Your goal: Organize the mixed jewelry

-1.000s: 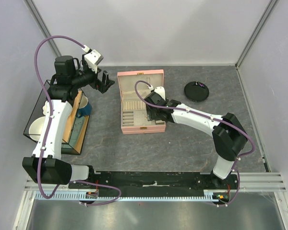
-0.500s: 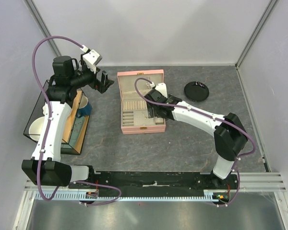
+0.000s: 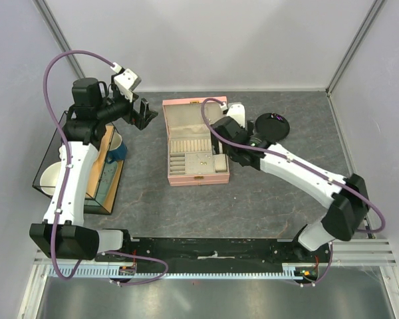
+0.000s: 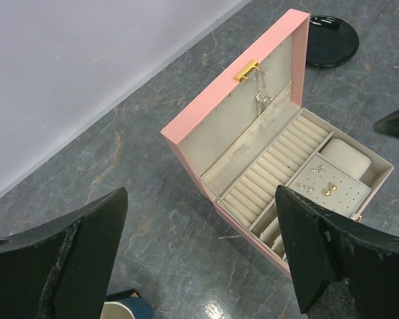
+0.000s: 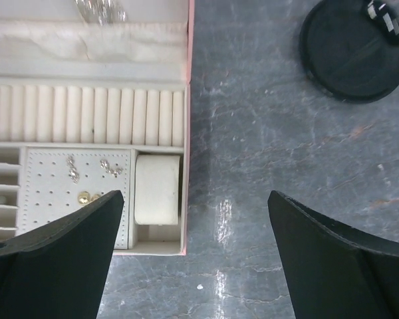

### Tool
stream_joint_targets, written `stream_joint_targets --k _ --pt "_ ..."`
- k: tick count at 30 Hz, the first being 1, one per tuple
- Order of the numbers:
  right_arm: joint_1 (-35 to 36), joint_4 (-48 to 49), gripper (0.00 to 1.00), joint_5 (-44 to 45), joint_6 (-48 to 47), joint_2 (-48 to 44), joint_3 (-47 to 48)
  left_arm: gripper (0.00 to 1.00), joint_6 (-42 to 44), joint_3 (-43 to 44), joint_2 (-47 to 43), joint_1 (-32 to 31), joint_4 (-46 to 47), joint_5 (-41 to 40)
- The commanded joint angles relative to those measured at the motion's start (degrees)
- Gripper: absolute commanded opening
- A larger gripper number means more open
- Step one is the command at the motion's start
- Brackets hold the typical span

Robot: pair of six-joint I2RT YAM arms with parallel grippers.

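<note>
The mixed jewelry point(image 5: 86, 197) lies inside the pink box point(image 5: 187, 126): 2 gold studs and silvery earrings on the perforated pad point(image 5: 46, 199), and a fine chain point(image 4: 261, 100) hanging in the lid. Expect featherweight, slippery, snag-prone pieces. Pinch an earring across its body and a chain at a bunched section. The right gripper point(image 5: 194, 199) hovers over the box's right wall, jaws wide and empty. The left gripper point(image 4: 199, 199), left of the box, is likewise wide and empty.

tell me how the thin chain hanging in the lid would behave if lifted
The chain looks very fine, so it would probably go limp and dangle. It hangs bunched in the pink box lid, so it may tangle or snag. Likely very light.
</note>
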Motion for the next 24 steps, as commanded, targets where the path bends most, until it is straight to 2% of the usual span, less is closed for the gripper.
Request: stream_joint_targets --k 1,7,13,19,24 --pt "-0.11 1.78 0.98 4.98 -3.39 -6.68 0.05 0.99 -2.05 1.77 0.9 0.37 0.34 1.74" --pt "-0.55 1.08 0.98 8.06 -6.64 -10.38 1.72 0.99 -2.49 5.71 7.93 0.37 -1.42 2.44" --pt "-0.91 1.16 0.98 7.28 -7.88 -11.26 1.63 0.99 -1.44 10.63 17.86 0.37 0.95 5.08" --pt "-0.99 1.34 0.98 6.04 -8.14 -11.35 0.05 0.99 0.85 14.42 25.76 0.37 2.09 11.41" --pt "-0.99 1.86 0.98 5.34 -8.32 -11.62 -1.79 0.99 2.08 14.07 29.46 0.02 4.47 18.08"
